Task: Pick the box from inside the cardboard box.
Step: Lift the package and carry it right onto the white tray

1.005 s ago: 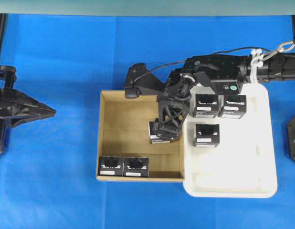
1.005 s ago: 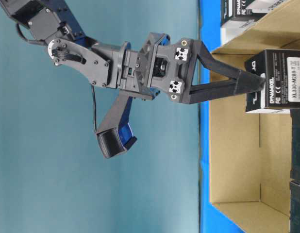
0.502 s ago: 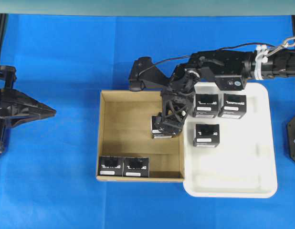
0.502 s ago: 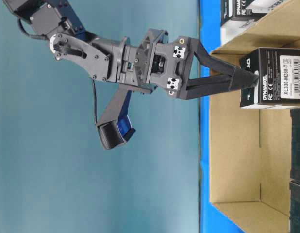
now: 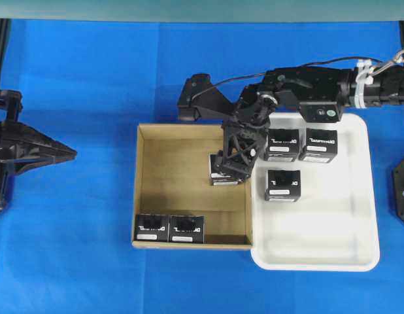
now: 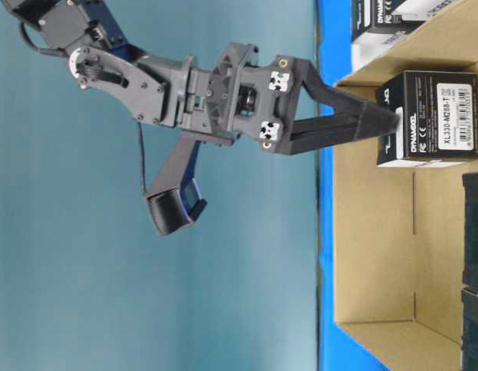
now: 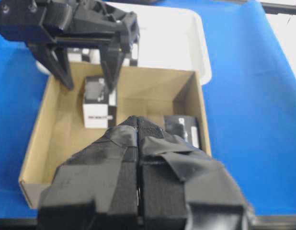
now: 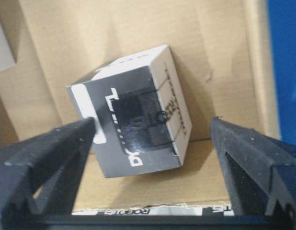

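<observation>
Three black boxes sit inside the cardboard box [image 5: 156, 190], and your right gripper [image 5: 229, 169] hangs over the one nearest the white tray [image 5: 333, 242]. That box [image 8: 133, 120] lies on the carton floor, turned askew between jaws spread fully wide; one finger [image 8: 47, 143] appears to touch its labelled edge, the other stands clear, so nothing is held. You are at the approach-to-grasp step: centre the box, square the wrist to its sides, then close. Your left gripper [image 7: 138, 158] waits outside the carton, pads pressed together, empty.
</observation>
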